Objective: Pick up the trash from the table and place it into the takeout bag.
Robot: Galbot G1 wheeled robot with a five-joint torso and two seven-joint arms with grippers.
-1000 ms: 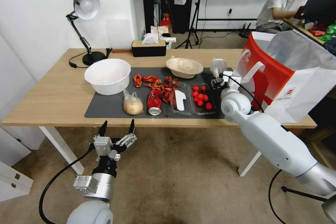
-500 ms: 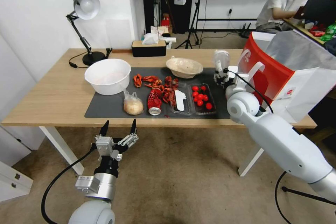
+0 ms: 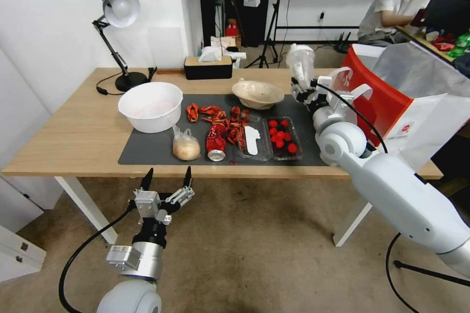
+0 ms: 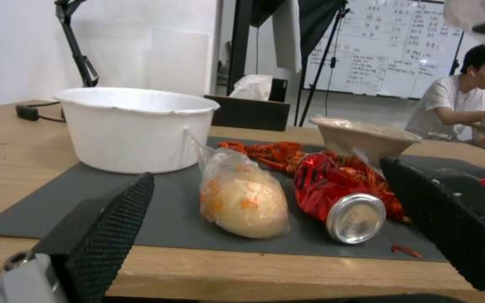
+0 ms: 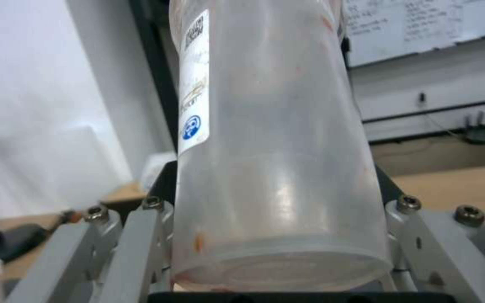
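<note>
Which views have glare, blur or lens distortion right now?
Head view: wide-angle bowing, table edges curve; even light, sharp. Left wrist view: glare on the crushed red can end, near left gripper fingers blurred. Right wrist view: clear lidded plastic cup close up in the right gripper, bright streak on its wall, background soft.

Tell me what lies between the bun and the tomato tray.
In the head view, the red can and crayfish shells lie between bun and tray.
</note>
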